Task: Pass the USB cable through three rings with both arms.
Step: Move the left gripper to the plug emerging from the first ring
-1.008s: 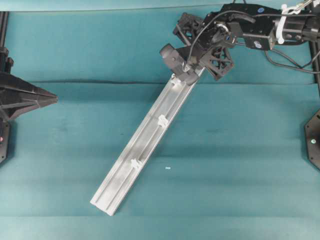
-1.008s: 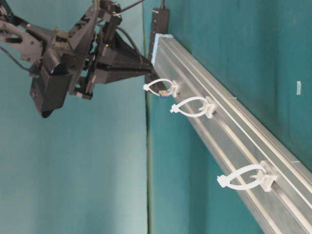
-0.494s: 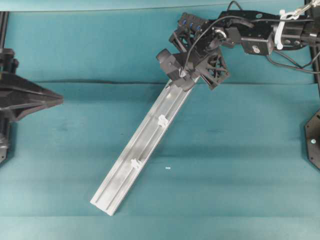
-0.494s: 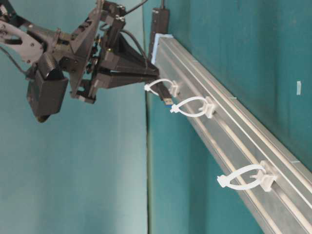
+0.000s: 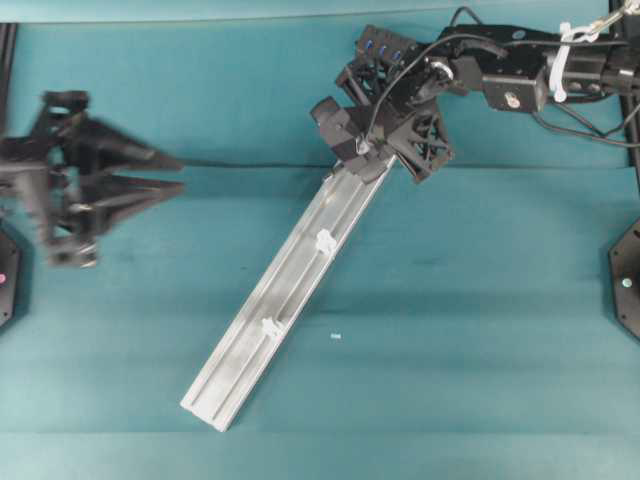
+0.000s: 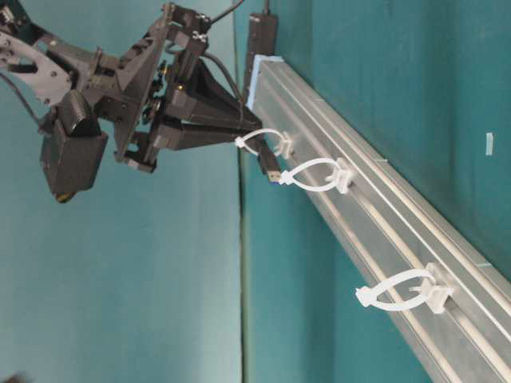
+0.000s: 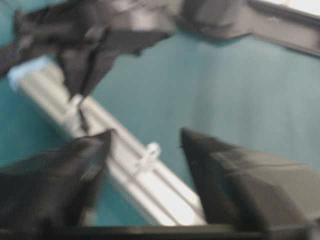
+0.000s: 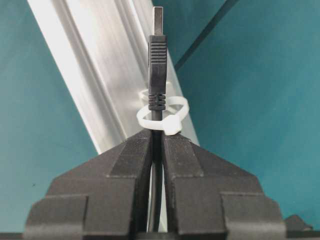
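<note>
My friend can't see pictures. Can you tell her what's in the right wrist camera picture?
The right gripper, shut, pinches the black USB cable just behind its plug, which has poked through a small white ring. Behind them a long silver rail slants across a teal table cover.

No text, label, brand, number or sign can be read in any view — the small white scrap [image 5: 336, 338] on the teal cloth at about two o'clock of the rail's [image 5: 290, 283] lower end is too tiny to show any writing.
</note>
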Robot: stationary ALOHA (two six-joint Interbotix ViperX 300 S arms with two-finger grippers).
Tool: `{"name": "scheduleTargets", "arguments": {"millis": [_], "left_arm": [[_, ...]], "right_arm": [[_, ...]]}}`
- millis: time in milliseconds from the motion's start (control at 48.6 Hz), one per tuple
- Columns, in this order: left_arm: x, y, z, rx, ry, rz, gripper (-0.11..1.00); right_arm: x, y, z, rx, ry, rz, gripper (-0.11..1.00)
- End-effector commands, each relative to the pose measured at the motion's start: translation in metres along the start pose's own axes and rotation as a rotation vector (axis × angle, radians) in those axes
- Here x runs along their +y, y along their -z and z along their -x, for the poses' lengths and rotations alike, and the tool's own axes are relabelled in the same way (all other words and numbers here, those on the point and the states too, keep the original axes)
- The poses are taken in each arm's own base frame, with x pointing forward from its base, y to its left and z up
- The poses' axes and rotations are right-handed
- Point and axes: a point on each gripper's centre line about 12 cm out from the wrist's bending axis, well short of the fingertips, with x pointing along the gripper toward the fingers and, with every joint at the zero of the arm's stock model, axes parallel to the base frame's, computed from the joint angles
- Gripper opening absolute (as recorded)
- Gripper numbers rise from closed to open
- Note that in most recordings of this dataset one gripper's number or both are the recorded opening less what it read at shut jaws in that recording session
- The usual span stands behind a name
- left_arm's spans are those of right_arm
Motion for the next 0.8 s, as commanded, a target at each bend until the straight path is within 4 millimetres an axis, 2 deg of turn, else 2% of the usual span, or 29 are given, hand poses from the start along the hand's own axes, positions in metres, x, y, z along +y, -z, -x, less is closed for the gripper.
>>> {"name": "scheduleTargets", "arguments": {"millis": [0, 62, 123, 391, 514, 781], "left_arm": [[0.011, -0.006, -0.016, -0.013, -0.039, 0.032, 0.8], [0.018, -0.002, -0.029, 0.002, -0.061, 0.058, 0.93], [0.021, 0.003, -0.043, 0.03, -0.072, 0.08, 0.99], [0.031, 0.032, -0.1, 0.159, -0.109, 0.159, 0.97], [0.034, 0.041, -0.119, 0.191, -0.116, 0.153, 0.97], [0.042, 0.074, -0.151, 0.256, -0.126, 0.111, 0.97]], "right_arm": [[-0.002, -0.004, -0.001, -0.011, 0.018, 0.012, 0.07], [-0.002, -0.005, 0.0, -0.015, 0.023, 0.012, 0.07], [-0.002, -0.005, 0.0, -0.014, 0.023, 0.011, 0.07], [-0.002, -0.005, 0.0, -0.014, 0.02, 0.012, 0.07], [-0.003, -0.004, 0.0, -0.014, 0.023, 0.009, 0.07], [-0.002, -0.004, 0.0, -0.013, 0.02, 0.009, 0.07]]}}
